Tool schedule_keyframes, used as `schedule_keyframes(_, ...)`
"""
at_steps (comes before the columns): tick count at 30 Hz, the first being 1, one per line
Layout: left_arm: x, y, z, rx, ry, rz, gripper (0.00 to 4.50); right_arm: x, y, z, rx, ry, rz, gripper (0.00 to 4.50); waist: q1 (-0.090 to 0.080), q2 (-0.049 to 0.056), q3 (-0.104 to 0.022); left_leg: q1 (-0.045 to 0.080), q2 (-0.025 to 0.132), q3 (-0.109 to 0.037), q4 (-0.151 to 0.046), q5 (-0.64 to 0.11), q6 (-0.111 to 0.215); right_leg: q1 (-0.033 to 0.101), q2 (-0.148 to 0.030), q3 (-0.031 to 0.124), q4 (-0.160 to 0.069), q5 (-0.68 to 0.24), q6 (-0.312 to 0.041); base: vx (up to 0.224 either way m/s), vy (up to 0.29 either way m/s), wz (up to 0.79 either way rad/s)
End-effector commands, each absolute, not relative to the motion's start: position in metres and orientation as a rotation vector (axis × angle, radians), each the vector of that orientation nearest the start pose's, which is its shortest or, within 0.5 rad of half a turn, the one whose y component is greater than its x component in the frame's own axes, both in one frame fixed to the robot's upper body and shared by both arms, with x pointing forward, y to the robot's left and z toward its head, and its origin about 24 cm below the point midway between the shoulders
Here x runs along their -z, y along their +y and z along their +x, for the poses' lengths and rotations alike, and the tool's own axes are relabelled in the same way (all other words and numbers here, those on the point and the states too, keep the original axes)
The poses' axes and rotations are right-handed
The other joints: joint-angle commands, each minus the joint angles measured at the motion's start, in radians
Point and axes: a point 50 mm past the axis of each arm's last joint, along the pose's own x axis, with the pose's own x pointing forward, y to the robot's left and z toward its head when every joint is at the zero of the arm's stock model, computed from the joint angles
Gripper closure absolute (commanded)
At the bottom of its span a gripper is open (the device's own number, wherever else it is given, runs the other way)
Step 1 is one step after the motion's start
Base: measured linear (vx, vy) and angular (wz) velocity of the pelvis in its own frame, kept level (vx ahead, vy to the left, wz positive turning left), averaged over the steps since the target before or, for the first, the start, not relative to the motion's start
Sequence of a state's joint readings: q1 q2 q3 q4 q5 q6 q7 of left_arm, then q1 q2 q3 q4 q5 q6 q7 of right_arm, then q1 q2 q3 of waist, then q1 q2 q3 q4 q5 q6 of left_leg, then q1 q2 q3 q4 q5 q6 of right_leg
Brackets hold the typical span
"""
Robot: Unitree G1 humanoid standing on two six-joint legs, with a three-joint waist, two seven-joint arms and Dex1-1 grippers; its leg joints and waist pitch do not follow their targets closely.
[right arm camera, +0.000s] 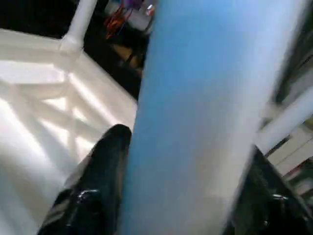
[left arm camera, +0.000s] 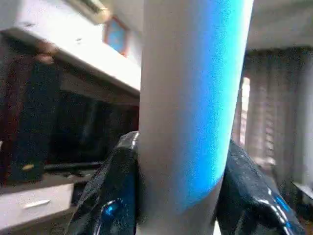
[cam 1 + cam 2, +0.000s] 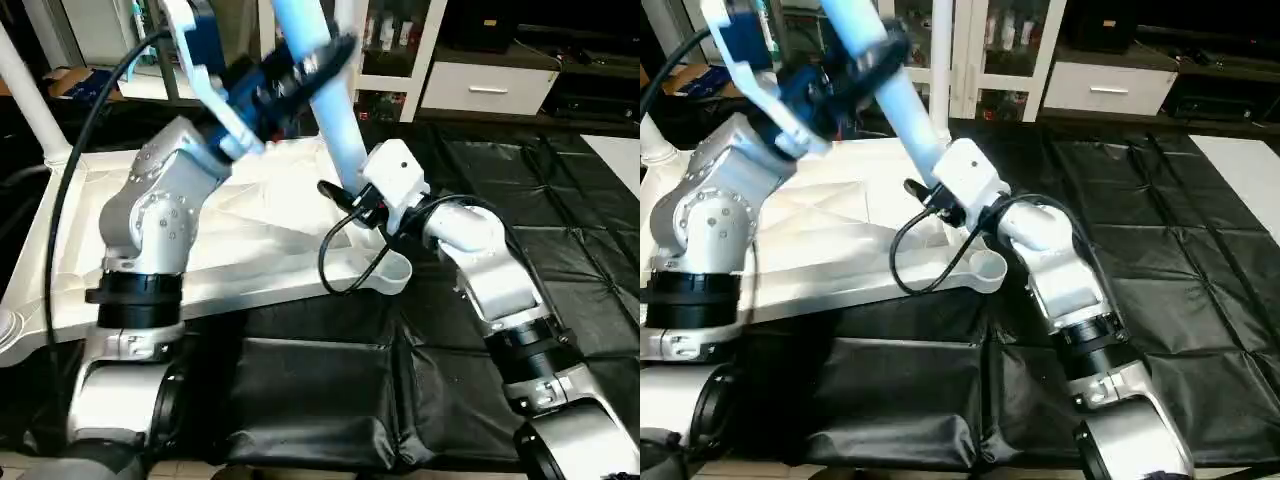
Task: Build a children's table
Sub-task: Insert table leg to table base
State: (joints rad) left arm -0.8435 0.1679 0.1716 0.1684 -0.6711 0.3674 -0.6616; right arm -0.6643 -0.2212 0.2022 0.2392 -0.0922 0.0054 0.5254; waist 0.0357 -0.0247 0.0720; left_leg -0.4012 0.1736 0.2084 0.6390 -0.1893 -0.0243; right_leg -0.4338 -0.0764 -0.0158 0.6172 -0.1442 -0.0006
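Leg (image 3: 335, 110) top cut off

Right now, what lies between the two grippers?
A stretch of the white leg: the left gripper clasps it higher up, the right gripper lower down, seen in the left eye view.

A black quilted mat (image 3: 560, 210) covers the work surface. The white table top (image 3: 260, 250) lies on it upside down with its ribbed underside up, one round corner socket (image 3: 397, 272) reaching onto the mat's middle.

Black mat (image 3: 560, 200) right of the tabletop (image 3: 250, 250) lies free; arms seemingly crowd the leg (image 3: 335, 110).
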Motion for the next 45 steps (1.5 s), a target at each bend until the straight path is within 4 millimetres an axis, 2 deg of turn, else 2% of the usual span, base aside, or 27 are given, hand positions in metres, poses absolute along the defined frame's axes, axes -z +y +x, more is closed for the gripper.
schedule_keyframes(1, -0.26, 0.117, 0.35, 0.811, -0.468, -0.422, 2.78, -0.175, -0.08, 0.338, -0.721, -0.386, -0.552, 1.5, -0.001, 0.01, -0.087, 0.036, 0.041, -0.025, -0.081, -0.224, -0.034, 0.054, -0.041, 0.023, -0.06, -0.185, -0.21, 0.0, 0.0, 0.0)
schedule_keyframes(2, -0.262, 0.118, 0.353, 0.743, -0.472, -0.428, 2.78, -0.177, -0.079, 0.337, -0.712, -0.41, -0.563, 1.45, -0.001, 0.011, -0.089, 0.034, 0.04, -0.027, -0.081, -0.225, -0.031, 0.057, -0.04, 0.023, -0.06, -0.188, -0.202, 0.0, 0.0, 0.0)
schedule_keyframes(3, -0.268, 0.127, 0.359, 0.555, -0.481, -0.538, 2.78, -0.183, -0.075, 0.33, -0.689, -0.509, -0.592, 1.38, -0.001, 0.009, -0.089, 0.033, 0.038, -0.027, -0.081, -0.224, -0.027, 0.057, -0.04, 0.022, -0.061, -0.194, -0.199, 0.0, 0.0, 0.0)
schedule_keyframes(4, -0.268, 0.128, 0.36, 0.527, -0.48, -0.556, 2.78, -0.184, -0.074, 0.329, -0.686, -0.525, -0.596, 1.35, -0.001, 0.011, -0.089, 0.032, 0.043, -0.028, -0.081, -0.225, -0.034, 0.058, -0.041, 0.023, -0.057, -0.185, -0.197, 0.0, 0.0, 0.0)
schedule_keyframes(5, -0.271, 0.135, 0.363, 0.423, -0.489, -0.625, 2.78, -0.182, -0.067, 0.32, -0.707, -0.565, -0.611, 1.33, -0.002, 0.002, -0.09, 0.029, 0.038, -0.028, -0.078, -0.212, -0.021, 0.061, -0.039, 0.022, -0.059, -0.169, -0.193, 0.0, 0.0, 0.0)
schedule_keyframes(6, -0.272, 0.138, 0.364, 0.379, -0.497, -0.659, 2.78, -0.179, -0.063, 0.314, -0.725, -0.582, -0.63, 1.33, 0.0, 0.004, -0.089, 0.028, 0.039, -0.029, -0.079, -0.205, -0.019, 0.062, -0.04, 0.022, -0.059, -0.166, -0.187, 0.0, 0.0, 0.0)
schedule_keyframes(7, -0.274, 0.14, 0.365, 0.357, -0.511, -0.683, 2.78, -0.175, -0.06, 0.309, -0.726, -0.586, -0.643, 1.33, -0.002, -0.002, -0.089, 0.025, 0.038, -0.029, -0.078, -0.2, -0.006, 0.062, -0.039, 0.021, -0.059, -0.165, -0.181, 0.0, 0.0, 0.0)
schedule_keyframes(8, -0.274, 0.14, 0.365, 0.357, -0.511, -0.683, 2.78, -0.175, -0.06, 0.309, -0.726, -0.586, -0.643, 1.33, -0.001, 0.002, -0.09, 0.026, 0.037, -0.03, -0.078, -0.193, 0.002, 0.061, -0.041, 0.021, -0.06, -0.173, -0.179, 0.0, 0.0, 0.0)
schedule_keyframes(10, -0.279, 0.144, 0.366, 0.334, -0.534, -0.707, 2.78, -0.167, -0.056, 0.303, -0.726, -0.584, -0.637, 1.33, -0.002, 0.0, -0.089, 0.029, 0.037, -0.027, -0.076, -0.201, 0.01, 0.054, -0.038, 0.021, -0.063, -0.188, -0.184, 0.0, 0.0, 0.0)
schedule_keyframes(14, -0.28, 0.146, 0.365, 0.314, -0.535, -0.703, 2.78, -0.152, -0.053, 0.299, -0.765, -0.526, -0.655, 1.33, -0.001, 0.004, -0.087, 0.032, 0.039, -0.03, -0.08, -0.226, 0.011, 0.051, -0.037, 0.02, -0.065, -0.205, -0.185, 0.0, 0.0, 0.0)
schedule_keyframes(16, -0.281, 0.144, 0.364, 0.314, -0.53, -0.71, 2.78, -0.151, -0.053, 0.299, -0.752, -0.525, -0.661, 1.33, -0.001, 0.005, -0.087, 0.033, 0.04, -0.03, -0.082, -0.242, 0.001, 0.05, -0.036, 0.02, -0.065, -0.208, -0.181, 0.0, 0.0, 0.0)
schedule_keyframes(21, -0.281, 0.139, 0.363, 0.328, -0.522, -0.704, 2.78, -0.155, -0.057, 0.303, -0.704, -0.528, -0.658, 1.33, -0.002, 0.003, -0.087, 0.031, 0.038, -0.03, -0.081, -0.245, 0.001, 0.05, -0.038, 0.021, -0.066, -0.213, -0.173, 0.0, 0.0, 0.0)
schedule_keyframes(30, -0.282, 0.132, 0.362, 0.357, -0.515, -0.687, 2.78, -0.175, -0.073, 0.32, -0.572, -0.542, -0.668, 1.33, -0.005, 0.002, -0.087, 0.031, 0.036, -0.029, -0.079, -0.228, 0.006, 0.051, -0.036, 0.02, -0.064, -0.194, -0.176, 0.0, 0.0, 0.0)
schedule_keyframes(31, -0.282, 0.132, 0.362, 0.361, -0.514, -0.681, 2.78, -0.175, -0.073, 0.321, -0.568, -0.54, -0.669, 1.33, -0.005, 0.0, -0.088, 0.031, 0.036, -0.028, -0.078, -0.225, 0.007, 0.052, -0.036, 0.02, -0.064, -0.193, -0.175, 0.0, 0.0, 0.0)
schedule_keyframes(32, -0.282, 0.125, 0.359, 0.42, -0.513, -0.614, 2.78, -0.178, -0.077, 0.331, -0.548, -0.497, -0.66, 1.33, -0.006, -0.002, -0.09, 0.029, 0.035, -0.029, -0.077, -0.216, 0.011, 0.053, -0.037, 0.02, -0.061, -0.188, -0.178, 0.0, 0.0, 0.0)
schedule_keyframes(34, -0.282, 0.12, 0.357, 0.451, -0.516, -0.571, 2.78, -0.177, -0.077, 0.333, -0.553, -0.475, -0.649, 1.33, -0.004, 0.001, -0.089, 0.033, 0.037, -0.028, -0.076, -0.209, 0.017, 0.05, -0.037, 0.02, -0.062, -0.183, -0.187, 0.0, 0.0, 0.0)
schedule_keyframes(38, -0.28, 0.108, 0.352, 0.54, -0.522, -0.417, 2.78, -0.177, -0.079, 0.345, -0.544, -0.375, -0.595, 1.33, -0.003, 0.0, -0.09, 0.029, 0.038, -0.028, -0.077, -0.179, 0.025, 0.055, -0.039, 0.021, -0.057, -0.149, -0.198, 0.0, 0.0, 0.0)
schedule_keyframes(42, -0.279, 0.102, 0.348, 0.588, -0.536, -0.335, 2.78, -0.175, -0.077, 0.353, -0.544, -0.306, -0.508, 1.33, -0.003, -0.002, -0.09, 0.031, 0.039, -0.027, -0.077, -0.182, 0.018, 0.055, -0.041, 0.022, -0.059, -0.164, -0.203, 0.0, 0.0, 0.0)
schedule_keyframes(45, -0.278, 0.098, 0.346, 0.626, -0.536, -0.277, 2.78, -0.18, -0.073, 0.357, -0.55, -0.31, -0.472, 1.33, -0.003, 0.001, -0.09, 0.033, 0.04, -0.027, -0.078, -0.182, 0.008, 0.053, -0.042, 0.022, -0.058, -0.167, -0.203, 0.0, 0.0, 0.0)
